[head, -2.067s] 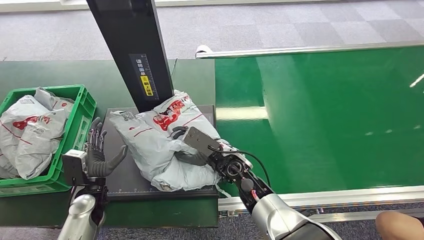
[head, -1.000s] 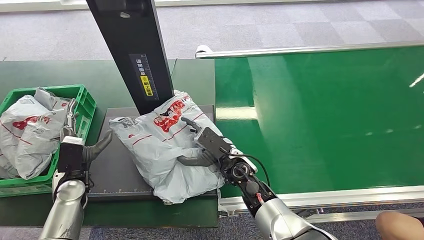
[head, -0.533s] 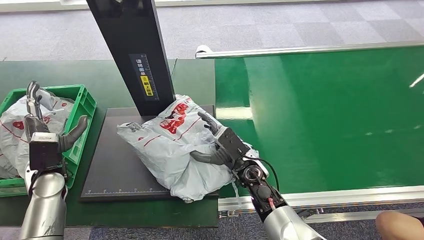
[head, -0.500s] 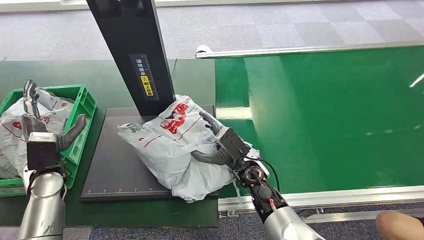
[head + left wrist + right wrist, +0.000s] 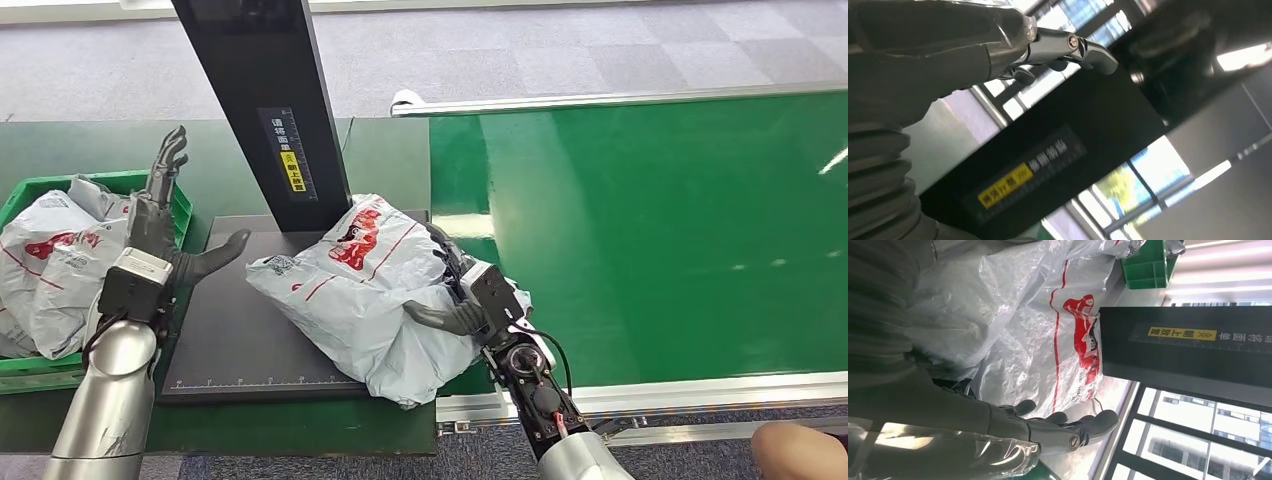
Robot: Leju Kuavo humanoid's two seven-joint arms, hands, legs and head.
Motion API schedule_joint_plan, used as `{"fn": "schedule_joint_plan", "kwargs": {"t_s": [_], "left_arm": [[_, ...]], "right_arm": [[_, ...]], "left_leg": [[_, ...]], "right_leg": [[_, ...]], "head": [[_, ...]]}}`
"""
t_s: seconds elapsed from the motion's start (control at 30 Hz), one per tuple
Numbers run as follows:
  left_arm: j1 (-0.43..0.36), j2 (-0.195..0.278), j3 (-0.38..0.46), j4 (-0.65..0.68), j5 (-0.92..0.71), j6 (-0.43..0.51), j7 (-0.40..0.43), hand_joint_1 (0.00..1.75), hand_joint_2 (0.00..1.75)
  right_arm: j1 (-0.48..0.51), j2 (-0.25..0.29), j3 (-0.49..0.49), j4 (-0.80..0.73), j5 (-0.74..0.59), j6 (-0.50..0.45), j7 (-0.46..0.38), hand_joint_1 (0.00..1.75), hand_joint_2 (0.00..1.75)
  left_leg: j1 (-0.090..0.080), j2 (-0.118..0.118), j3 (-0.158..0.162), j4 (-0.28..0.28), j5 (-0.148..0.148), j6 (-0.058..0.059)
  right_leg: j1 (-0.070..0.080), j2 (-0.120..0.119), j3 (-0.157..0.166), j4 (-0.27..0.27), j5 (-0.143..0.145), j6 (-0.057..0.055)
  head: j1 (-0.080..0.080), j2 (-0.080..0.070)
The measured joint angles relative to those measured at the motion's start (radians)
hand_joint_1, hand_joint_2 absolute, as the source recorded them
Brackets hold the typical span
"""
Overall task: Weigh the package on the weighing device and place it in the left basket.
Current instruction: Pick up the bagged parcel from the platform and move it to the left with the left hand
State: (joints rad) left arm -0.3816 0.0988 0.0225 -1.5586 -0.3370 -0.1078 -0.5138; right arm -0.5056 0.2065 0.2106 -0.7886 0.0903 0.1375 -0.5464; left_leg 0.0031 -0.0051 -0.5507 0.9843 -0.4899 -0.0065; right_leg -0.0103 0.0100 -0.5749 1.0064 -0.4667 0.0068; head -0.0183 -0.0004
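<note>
The package is lying on the scale with the right hand cupping its side, while the left hand, spread and holding nothing, is hovering beside the basket; lifting needs both hands under the bag.

Silver arms, dark grey left hand, black cable at right wrist.

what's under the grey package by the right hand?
The grey package lies on the black scale platform, its right end overhanging toward the green conveyor. The right hand presses its side. The platform surface beneath it is covered.
</note>
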Motion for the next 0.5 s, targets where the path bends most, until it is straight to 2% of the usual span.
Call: {"fn": "schedule_joint_plan", "kwargs": {"t_s": [0.13, 0.23, 0.4, 0.5], "left_arm": [[-0.009, -0.007, -0.107, 0.034, -0.004, -0.111, 0.023, 0.00, 1.75], [-0.029, -0.017, -0.209, 0.108, -0.018, -0.148, 0.033, 0.00, 1.75], [-0.083, -0.020, -0.349, 0.273, -0.021, -0.170, 0.031, 0.00, 1.75], [-0.123, -0.020, -0.420, 0.380, -0.050, -0.145, 0.028, 0.00, 1.75]], "right_arm": [[0.000, 0.000, -0.011, -0.006, -0.001, 0.000, -0.003, 0.00, 1.75], [0.000, -0.001, -0.017, -0.021, -0.010, 0.004, -0.002, 0.00, 1.75], [-0.001, -0.004, -0.020, -0.060, -0.030, 0.010, 0.016, 0.00, 1.75], [-0.001, -0.008, -0.020, -0.083, -0.039, 0.009, 0.024, 0.00, 1.75]], "left_leg": [[0.000, 0.000, 0.000, 0.000, 0.000, 0.000], [0.000, 0.000, 0.000, 0.000, 0.000, 0.000], [0.000, 0.000, 0.000, 0.000, 0.000, 0.000], [0.000, 0.000, 0.000, 0.000, 0.000, 0.000]], "right_leg": [[0.000, 0.000, 0.000, 0.000, 0.000, 0.000], [0.000, 0.000, 0.000, 0.000, 0.000, 0.000], [0.000, 0.000, 0.000, 0.000, 0.001, 0.000], [0.000, 0.000, 0.000, 0.000, 0.001, 0.000]], "head": [[0.000, 0.000], [0.000, 0.000], [0.000, 0.000], [0.000, 0.000]]}}
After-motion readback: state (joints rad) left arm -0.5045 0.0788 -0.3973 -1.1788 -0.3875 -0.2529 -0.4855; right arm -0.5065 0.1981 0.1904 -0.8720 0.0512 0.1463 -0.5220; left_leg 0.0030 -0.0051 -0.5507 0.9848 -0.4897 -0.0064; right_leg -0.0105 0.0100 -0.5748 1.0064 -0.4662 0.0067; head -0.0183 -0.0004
